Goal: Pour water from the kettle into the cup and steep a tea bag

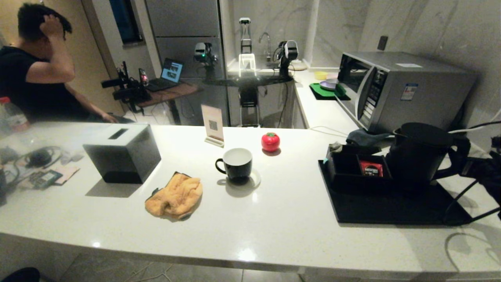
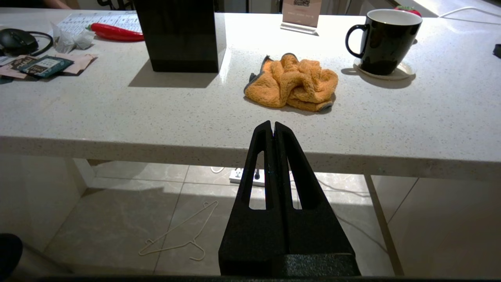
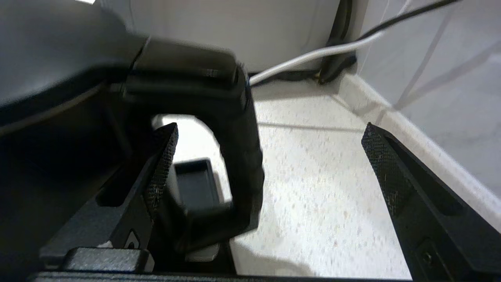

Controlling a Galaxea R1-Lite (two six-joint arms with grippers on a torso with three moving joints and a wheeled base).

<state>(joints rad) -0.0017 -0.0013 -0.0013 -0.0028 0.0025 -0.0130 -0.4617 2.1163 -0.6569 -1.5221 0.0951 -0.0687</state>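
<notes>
A: Right gripper [image 3: 270,164]?
B: Sitting at the counter's right edge, jaws spread wide, holding nothing.
A: Left gripper [image 2: 273,127]?
B: Hanging parked just off the counter's front edge, fingers pressed together.

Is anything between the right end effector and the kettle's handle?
Nothing visible. In the right wrist view the right end effector is open, with the kettle's handle already between its fingers, nearer one finger. The kettle's body, the black tray, cables and bare counter show around it.

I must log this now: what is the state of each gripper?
Left gripper: closed, holding nothing, parked before the counter edge.
Right gripper: open, holding nothing, fingers around the kettle handle.
</notes>
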